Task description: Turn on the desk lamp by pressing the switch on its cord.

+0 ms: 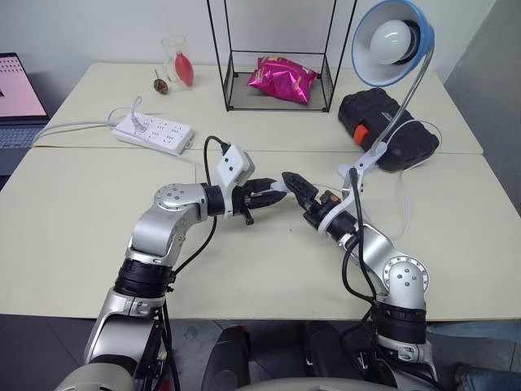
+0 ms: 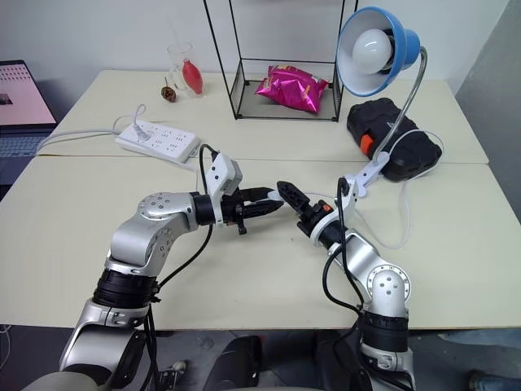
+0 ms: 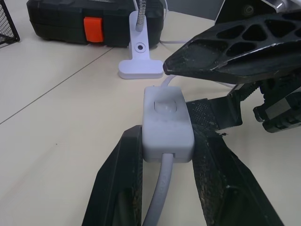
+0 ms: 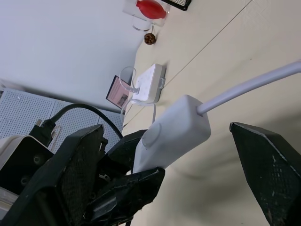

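The left pincer (image 3: 167,155) is clamped on the switch (image 3: 166,123), holding it above the tabletop (image 1: 81,212) mid-scene — the press is in hand. The right pincer (image 4: 169,174), jaws wide, straddles it; next, I judge, one fingertip must bear on the rocker. The desk lamp (image 1: 391,41) looks unlit — open tabletop all around.

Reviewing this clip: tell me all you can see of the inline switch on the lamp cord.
The switch is a small white oblong block, smooth plastic by its look, with a rocker on its upper face. The thin white cord leaves both ends. It is held above the table, clamped sideways in the left end effector. The right end effector stands open around it, one finger poised just above it.
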